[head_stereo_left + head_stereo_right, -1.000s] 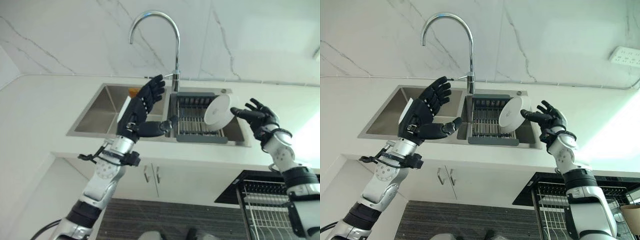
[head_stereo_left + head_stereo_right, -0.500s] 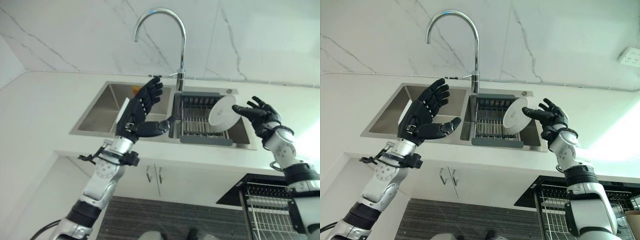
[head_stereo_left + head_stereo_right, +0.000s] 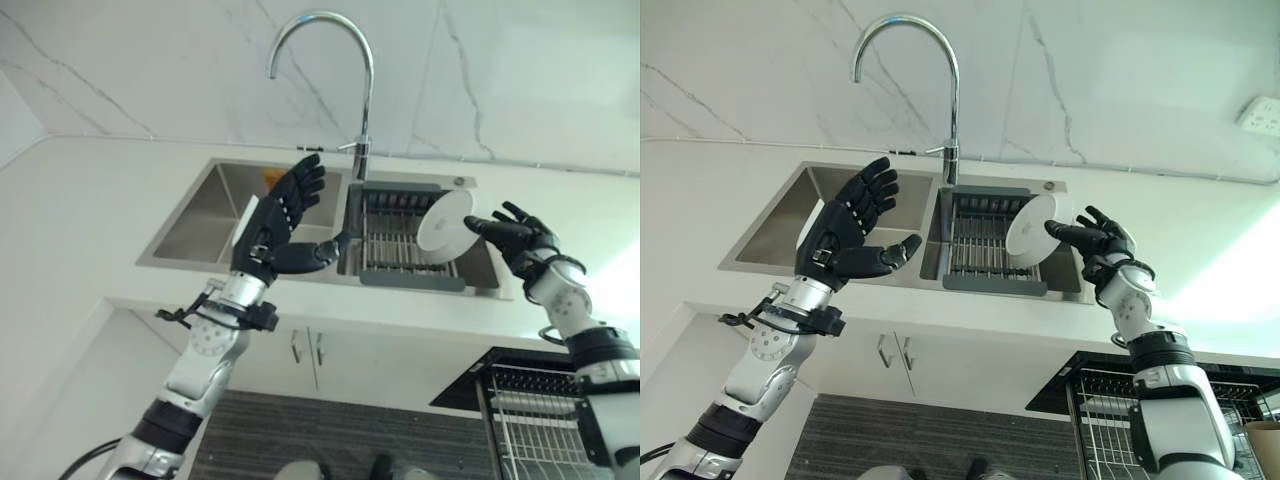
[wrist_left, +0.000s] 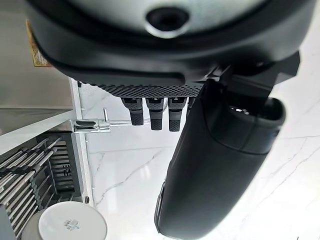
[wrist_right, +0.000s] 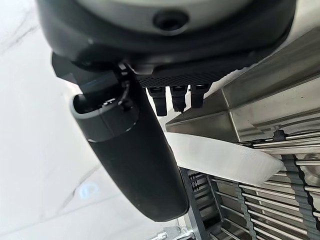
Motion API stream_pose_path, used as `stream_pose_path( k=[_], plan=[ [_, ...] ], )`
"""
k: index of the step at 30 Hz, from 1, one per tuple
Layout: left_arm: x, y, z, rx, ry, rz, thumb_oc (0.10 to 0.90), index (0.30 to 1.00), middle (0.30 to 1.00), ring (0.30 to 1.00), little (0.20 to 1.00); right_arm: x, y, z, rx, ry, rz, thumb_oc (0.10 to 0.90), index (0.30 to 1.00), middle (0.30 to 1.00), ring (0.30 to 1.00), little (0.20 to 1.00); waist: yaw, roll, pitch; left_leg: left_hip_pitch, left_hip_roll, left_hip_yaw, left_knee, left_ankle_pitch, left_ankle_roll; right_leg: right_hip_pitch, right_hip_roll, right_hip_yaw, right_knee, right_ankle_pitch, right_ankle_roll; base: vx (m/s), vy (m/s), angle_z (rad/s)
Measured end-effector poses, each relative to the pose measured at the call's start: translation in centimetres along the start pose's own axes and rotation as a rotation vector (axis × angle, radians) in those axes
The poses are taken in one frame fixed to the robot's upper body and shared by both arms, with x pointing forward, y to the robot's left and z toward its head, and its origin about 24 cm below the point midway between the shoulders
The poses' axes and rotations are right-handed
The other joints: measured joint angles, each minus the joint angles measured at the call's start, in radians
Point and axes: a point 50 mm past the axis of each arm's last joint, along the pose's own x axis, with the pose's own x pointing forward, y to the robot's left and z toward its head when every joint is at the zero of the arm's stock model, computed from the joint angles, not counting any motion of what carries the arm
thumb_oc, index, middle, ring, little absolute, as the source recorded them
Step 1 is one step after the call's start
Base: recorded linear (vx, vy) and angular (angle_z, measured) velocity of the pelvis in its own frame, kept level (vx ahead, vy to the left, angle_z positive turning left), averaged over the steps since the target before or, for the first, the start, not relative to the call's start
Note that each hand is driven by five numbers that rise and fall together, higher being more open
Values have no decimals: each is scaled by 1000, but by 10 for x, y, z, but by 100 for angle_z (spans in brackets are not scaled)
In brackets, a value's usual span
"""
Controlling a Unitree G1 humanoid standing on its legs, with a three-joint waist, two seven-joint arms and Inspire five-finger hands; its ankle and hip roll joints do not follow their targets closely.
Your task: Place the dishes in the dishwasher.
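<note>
Nearest, the pulled-out dishwasher rack (image 3: 545, 420) waits partly loaded at lower right, while over the last second the right hand (image 3: 520, 243) has drawn slightly back toward the robot, fingers spread and released, just off the plate's rim. I count one white plate (image 3: 443, 221) standing tilted in one dish rack (image 3: 405, 245) in the sink (image 3: 200, 215), not yet lifted. The left hand (image 3: 280, 222) stays open above the tabletop (image 3: 70, 220), under one faucet (image 3: 340, 70)

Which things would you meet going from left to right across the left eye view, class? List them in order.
Left sink basin → left hand → dish rack → white plate → right hand → dishwasher rack.
</note>
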Motion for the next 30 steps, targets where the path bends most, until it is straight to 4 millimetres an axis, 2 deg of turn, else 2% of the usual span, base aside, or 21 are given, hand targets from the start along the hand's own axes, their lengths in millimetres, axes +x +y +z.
stream_pose_path(
  k=[13,18,25,26,27,28,30],
  plan=[
    [1,0,-1,1,18,1,800,900,900,900,900,1,4,-4,-19,24,12,800,900,900,900,900,20,-2,10,17,-11,-28,-11,-1,-5,26,-9,-22,-2,-11,4,13,0,6],
    [0,2,-1,10,20,1,800,900,900,900,900,2,-1,-8,6,53,-9,800,900,900,900,900,41,-2,10,17,-14,-31,-15,3,2,27,-13,-29,-1,-12,3,25,-3,4],
    [0,4,-1,24,34,-1,800,900,900,900,900,4,-11,-15,66,96,-61,800,900,900,900,900,47,-2,10,26,-23,-57,-20,6,-1,47,-22,-54,-1,-23,6,26,-9,13],
    [0,4,-1,27,36,-1,800,900,900,900,900,5,-12,-16,76,101,-70,593,589,589,589,589,50,-2,10,30,-23,-60,-22,6,-1,52,-23,-55,-1,-24,7,21,-11,7],
    [0,5,-1,29,36,-1,800,900,900,900,900,5,-12,-16,88,103,-76,518,476,476,476,476,52,-2,10,31,-24,-63,-23,5,-1,53,-23,-55,-1,-25,7,17,-14,6],
    [0,5,-1,32,37,-1,800,900,900,900,900,6,-12,-16,113,108,-83,400,300,300,300,300,51,-2,10,30,-26,-67,-23,5,-3,53,-24,-57,-1,-25,7,14,-18,7],
    [0,6,-1,33,39,-2,800,900,900,900,900,7,-13,-14,155,118,-111,400,300,300,300,300,58,-1,10,30,-29,-72,-24,7,-4,54,-27,-58,-1,-25,8,14,-21,7]
  ],
)
